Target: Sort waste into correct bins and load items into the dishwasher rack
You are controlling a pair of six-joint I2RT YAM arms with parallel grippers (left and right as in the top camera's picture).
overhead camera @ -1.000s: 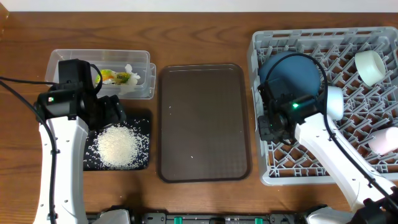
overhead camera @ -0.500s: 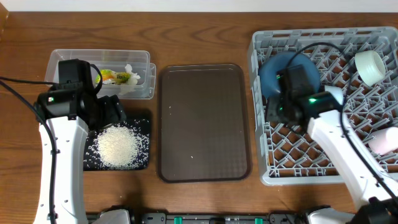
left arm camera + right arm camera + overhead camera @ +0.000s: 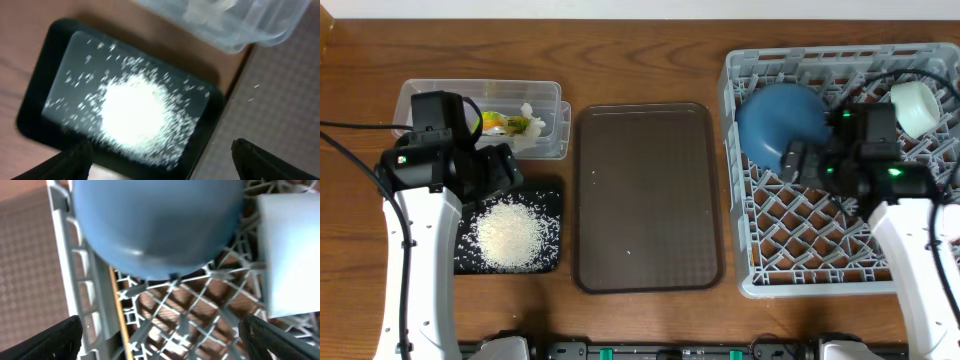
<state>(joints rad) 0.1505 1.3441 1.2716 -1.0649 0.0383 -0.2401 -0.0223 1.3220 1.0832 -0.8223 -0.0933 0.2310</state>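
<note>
Right of the brown serving tray [image 3: 650,195] stands the dishwasher rack [image 3: 750,270]. The dark-blue bowl [image 3: 775,120] leans inside it, at the corner nearest the tray's far right end. The right claw [image 3: 160,337] hangs just beside the bowl, its jaws wide and holding nothing.

I think the danger is here: if this claw brushes the bowl when it moves, the bowl may slide off the pegs. What seems to be the thin wooden stick [image 3: 120,312] lies along the rack wall nearest the tray, and it could slip through the grid.

Left of the tray, the left claw [image 3: 160,160], also wide and empty, hovers over the black tray [image 3: 545,195] with the rice [image 3: 508,235]. A low move there would scatter grains. The clear tub [image 3: 420,95], left of the tray's far end, holds the wrapper [image 3: 505,123] and the tissue [image 3: 530,112]. The right arm hides part of the rack.
</note>
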